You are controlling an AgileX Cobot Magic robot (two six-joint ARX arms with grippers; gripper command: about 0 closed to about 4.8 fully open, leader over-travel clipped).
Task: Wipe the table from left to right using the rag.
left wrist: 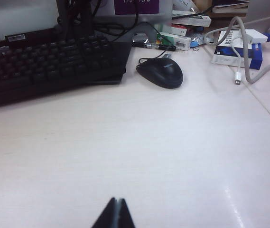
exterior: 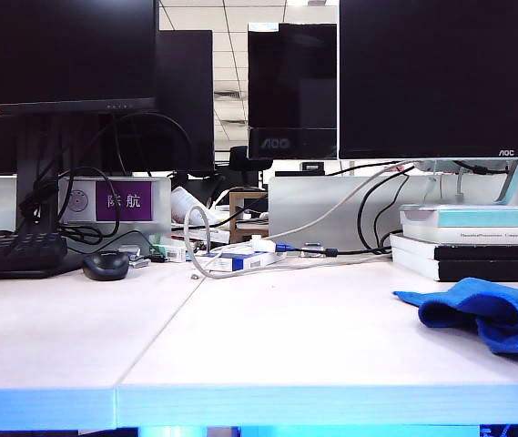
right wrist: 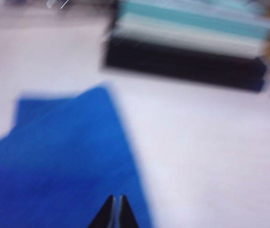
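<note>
Blue rag lies rumpled on the white table, at the right edge of the exterior frame, below stacked books. Left end effector is closed and empty above bare table, near a black mouse. Right end effector is closed too, empty, over the rag in a blurred picture.

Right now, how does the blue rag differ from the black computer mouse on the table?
The rag is bright blue, soft and rumpled; the mouse is black, smooth and rounded. The rag lies at the right near the stacked books; the mouse sits at the left beside the keyboard. The rag spreads wider. Both rest on the white table, untouched by either gripper.
</note>
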